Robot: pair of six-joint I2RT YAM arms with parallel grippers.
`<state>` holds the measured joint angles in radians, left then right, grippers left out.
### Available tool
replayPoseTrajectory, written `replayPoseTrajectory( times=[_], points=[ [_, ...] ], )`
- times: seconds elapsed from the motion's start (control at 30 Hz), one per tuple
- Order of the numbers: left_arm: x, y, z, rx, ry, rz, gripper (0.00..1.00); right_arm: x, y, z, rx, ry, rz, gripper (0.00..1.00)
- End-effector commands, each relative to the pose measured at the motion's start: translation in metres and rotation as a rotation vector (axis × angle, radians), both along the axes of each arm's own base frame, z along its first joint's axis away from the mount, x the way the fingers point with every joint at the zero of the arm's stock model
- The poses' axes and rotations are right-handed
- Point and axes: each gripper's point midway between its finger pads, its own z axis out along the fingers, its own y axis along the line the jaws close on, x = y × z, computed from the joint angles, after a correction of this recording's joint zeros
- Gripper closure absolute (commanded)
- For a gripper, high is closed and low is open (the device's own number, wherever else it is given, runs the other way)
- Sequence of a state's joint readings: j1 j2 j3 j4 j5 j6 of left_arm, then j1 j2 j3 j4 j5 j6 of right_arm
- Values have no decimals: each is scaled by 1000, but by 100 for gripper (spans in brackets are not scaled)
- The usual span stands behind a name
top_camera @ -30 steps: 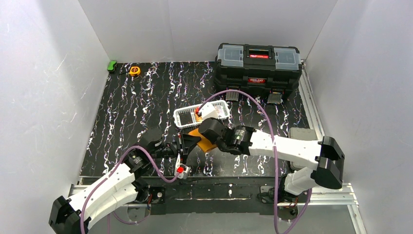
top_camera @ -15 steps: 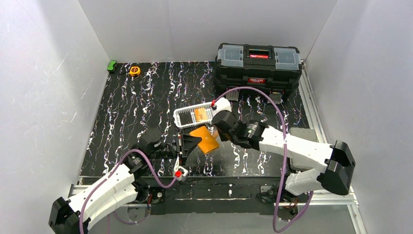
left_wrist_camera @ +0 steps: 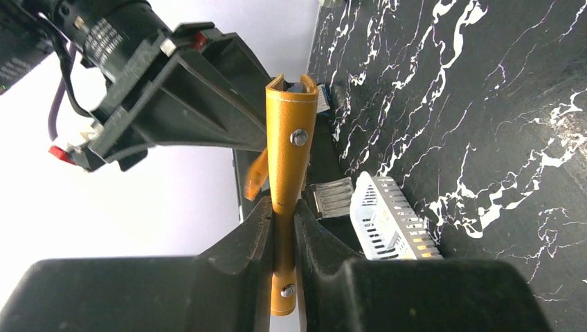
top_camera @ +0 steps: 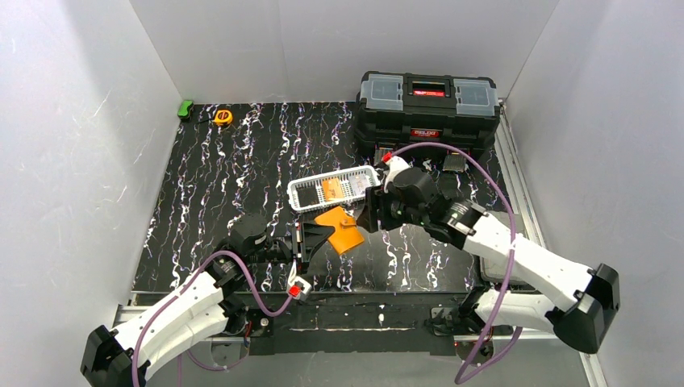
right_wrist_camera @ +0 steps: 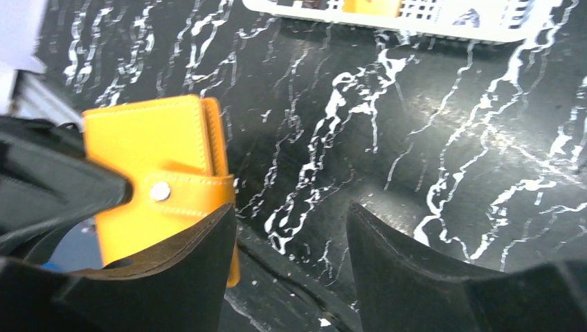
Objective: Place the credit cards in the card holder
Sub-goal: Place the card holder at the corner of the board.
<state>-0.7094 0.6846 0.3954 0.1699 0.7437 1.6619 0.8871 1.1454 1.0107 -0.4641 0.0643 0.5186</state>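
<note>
The orange card holder (top_camera: 340,229) hangs above the mat, folded, with my left gripper (top_camera: 313,239) shut on its near edge. In the left wrist view it stands edge-on (left_wrist_camera: 289,149) between the pinching fingers (left_wrist_camera: 239,249). My right gripper (top_camera: 373,211) sits just right of the holder, open and empty. In the right wrist view the holder (right_wrist_camera: 156,173) lies beside the left fingertip (right_wrist_camera: 208,235), with bare mat between the jaws. An orange credit card (top_camera: 330,189) lies in the white basket (top_camera: 300,203), also seen as an orange card (right_wrist_camera: 370,5) at the top edge. Whether the holder contains any cards is hidden.
A black toolbox (top_camera: 426,113) stands at the back right. A yellow tape measure (top_camera: 223,117) and a small green object (top_camera: 186,108) sit at the back left corner. White walls enclose the black marbled mat (top_camera: 234,177).
My right gripper was shut at the card holder, then let go, opened, and drew back to the right and away. The left gripper and the holder stayed put.
</note>
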Motion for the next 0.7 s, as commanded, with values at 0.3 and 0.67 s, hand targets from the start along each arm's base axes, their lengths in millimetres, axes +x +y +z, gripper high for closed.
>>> replayPoseTrajectory(
  times=[0.3, 0.67],
  points=[
    [-5, -2, 4, -19, -24, -27, 100, -28, 23, 52, 251, -79, 192, 30],
    [-2, -4, 9, -26, -27, -22, 100, -2, 34, 41, 140, -109, 117, 30]
  ],
)
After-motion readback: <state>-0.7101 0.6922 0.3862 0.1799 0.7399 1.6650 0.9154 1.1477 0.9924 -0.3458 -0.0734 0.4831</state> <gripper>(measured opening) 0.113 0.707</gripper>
